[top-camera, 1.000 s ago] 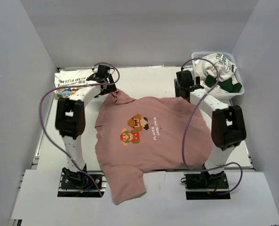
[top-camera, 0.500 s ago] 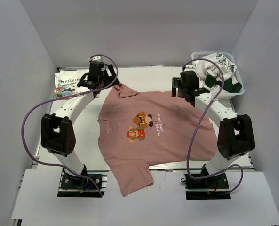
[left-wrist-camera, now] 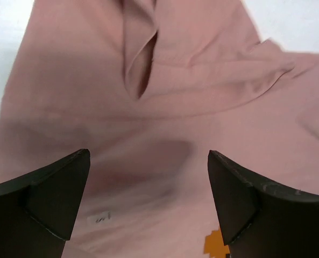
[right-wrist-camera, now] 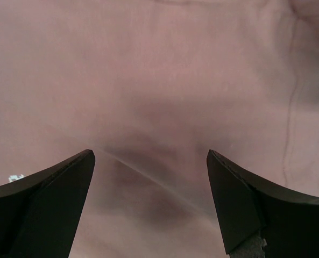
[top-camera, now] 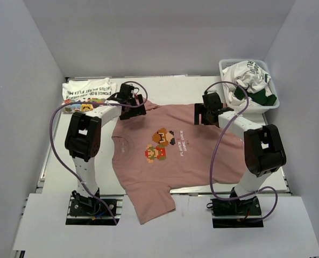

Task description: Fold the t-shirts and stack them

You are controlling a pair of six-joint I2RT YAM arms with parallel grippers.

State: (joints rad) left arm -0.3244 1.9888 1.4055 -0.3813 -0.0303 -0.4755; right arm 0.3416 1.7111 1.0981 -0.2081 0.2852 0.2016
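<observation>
The dusty-pink t-shirt (top-camera: 170, 148) with a pixel game-character print lies spread face up across the middle of the table. My left gripper (top-camera: 133, 107) is open just above its far left corner; the left wrist view shows pink cloth (left-wrist-camera: 148, 118) with a creased sleeve between the spread fingers. My right gripper (top-camera: 206, 114) is open just above the shirt's far right edge; the right wrist view shows flat pink cloth (right-wrist-camera: 148, 97). A folded white t-shirt with dark green lettering (top-camera: 86, 90) lies at the far left, colourful print showing beneath it.
A white plastic basket (top-camera: 272, 105) at the far right holds crumpled white and dark green t-shirts (top-camera: 250, 80). Purple cables loop from both arms. White walls close in the table on three sides. One pink sleeve hangs past the near edge (top-camera: 151, 207).
The shirt was drawn away from me and spread flat. Both grippers have come down onto its far edge, the left one moving right from near the white stack.
</observation>
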